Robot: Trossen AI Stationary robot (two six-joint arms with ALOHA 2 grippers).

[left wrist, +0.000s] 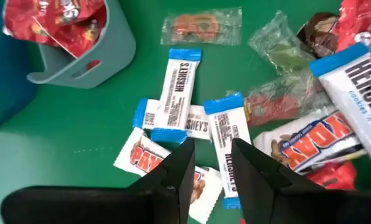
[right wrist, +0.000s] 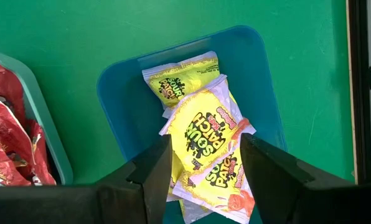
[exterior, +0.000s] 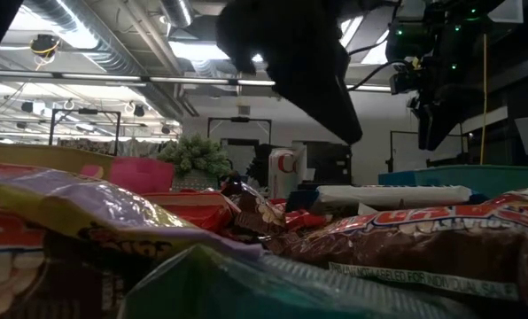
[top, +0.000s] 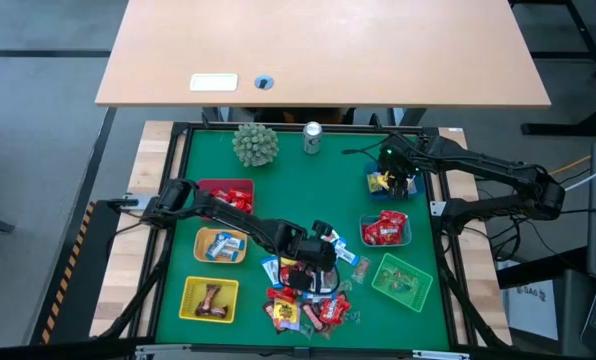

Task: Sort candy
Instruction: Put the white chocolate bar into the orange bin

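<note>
A heap of wrapped candy [top: 303, 298] lies on the green mat near the table's front edge. My left gripper [top: 323, 250] hangs over the heap's far side, part open above a blue-white candy bar [left wrist: 226, 134]. More blue-white bars [left wrist: 176, 87] and a red-white pack [left wrist: 139, 158] lie on the mat below it. At the back right my right gripper [right wrist: 205, 146] stands open above the blue basket [right wrist: 260, 74]. Its fingers are on either side of a yellow candy pack [right wrist: 201, 134] that lies in the basket. My left gripper holds nothing; the blue-white bar lies below, in view between its two fingers. The fingers slant down from the table's left and hang above the bar. The right finger [left wrist: 260, 171] covers one long edge. The bar faces up, roughly flat, among the other candy.
Several small baskets ring the heap: red [top: 226, 190], orange [top: 221, 245] and yellow [top: 210, 300] on the left, teal [top: 386, 230] with red packs and green [top: 403, 278] on the right. A spiky green ball [top: 255, 143] and a silver can [top: 312, 137] stand at the far edge.
</note>
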